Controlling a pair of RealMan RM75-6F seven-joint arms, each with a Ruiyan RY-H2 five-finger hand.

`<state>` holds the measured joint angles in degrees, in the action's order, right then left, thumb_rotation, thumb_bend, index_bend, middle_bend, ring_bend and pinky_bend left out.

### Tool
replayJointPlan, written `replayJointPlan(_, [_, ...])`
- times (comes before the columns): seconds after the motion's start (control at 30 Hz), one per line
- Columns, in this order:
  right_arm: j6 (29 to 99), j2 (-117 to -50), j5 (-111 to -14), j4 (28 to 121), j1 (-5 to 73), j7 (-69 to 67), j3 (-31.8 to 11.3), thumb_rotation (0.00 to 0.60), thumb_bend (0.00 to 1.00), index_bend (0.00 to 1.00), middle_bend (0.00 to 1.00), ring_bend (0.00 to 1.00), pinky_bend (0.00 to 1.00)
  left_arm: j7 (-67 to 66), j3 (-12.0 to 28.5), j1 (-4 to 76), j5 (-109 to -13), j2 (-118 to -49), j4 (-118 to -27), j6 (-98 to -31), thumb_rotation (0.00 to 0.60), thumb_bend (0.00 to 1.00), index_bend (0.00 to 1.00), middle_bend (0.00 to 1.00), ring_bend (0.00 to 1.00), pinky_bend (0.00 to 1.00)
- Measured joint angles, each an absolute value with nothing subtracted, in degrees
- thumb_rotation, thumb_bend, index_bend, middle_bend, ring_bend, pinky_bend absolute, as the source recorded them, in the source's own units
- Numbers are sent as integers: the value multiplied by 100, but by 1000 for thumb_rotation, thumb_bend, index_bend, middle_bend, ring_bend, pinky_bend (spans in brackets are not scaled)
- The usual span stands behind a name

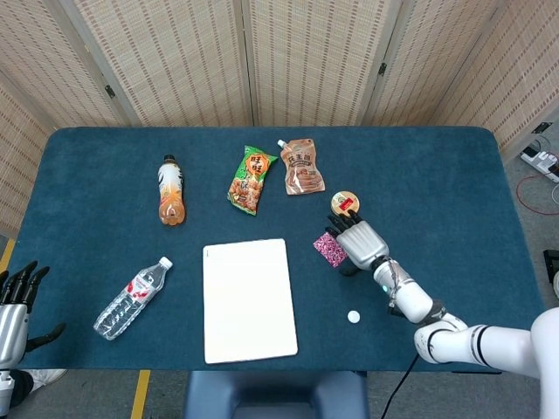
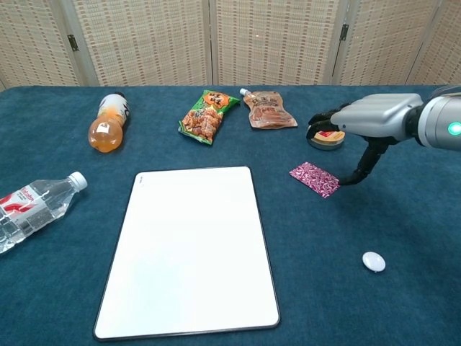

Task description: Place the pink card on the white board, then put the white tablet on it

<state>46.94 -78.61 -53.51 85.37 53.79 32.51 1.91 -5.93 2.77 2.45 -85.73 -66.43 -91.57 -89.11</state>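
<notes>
Chest view: right hand (image 2: 360,126) empty, fingers apart, above card (image 2: 314,179) lying at board's (image 2: 189,249) 2 o'clock; card step unfinished, next needs a grasp

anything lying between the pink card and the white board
Nothing: only bare blue tablecloth separates the pink patterned card from the white rectangular board, clearest in the chest view.
</notes>
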Motion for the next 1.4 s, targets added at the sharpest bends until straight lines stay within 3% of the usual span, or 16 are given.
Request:
replayJointPlan(0.4, [4448, -8073, -5777, 8028, 5353, 3175, 220, 600, 255, 43, 5, 0, 0, -673, 271, 251, -8610, -6622, -9263, -8914, 600, 179, 139, 79, 136, 0])
replayJointPlan(0.67, [3941, -8462, -5991, 7372, 5468, 2857, 122, 599, 255, 139, 12, 0, 0, -696, 276, 235, -8591, -6606, -9303, -8929, 600, 179, 138, 79, 136, 0])
replayJointPlan(0.87, [3730, -8727, -6100, 6962, 5531, 2707, 53, 600, 256, 148, 15, 0, 0, -695, 274, 227, -8554, -6605, -9300, -8905, 600, 179, 138, 79, 136, 0])
replayJointPlan(1.4, [3579, -9063, -6236, 6520, 5538, 2690, -10, 600, 255, 178, 25, 0, 0, -674, 276, 218, -8532, -6606, -9279, -8892, 600, 179, 138, 79, 136, 0])
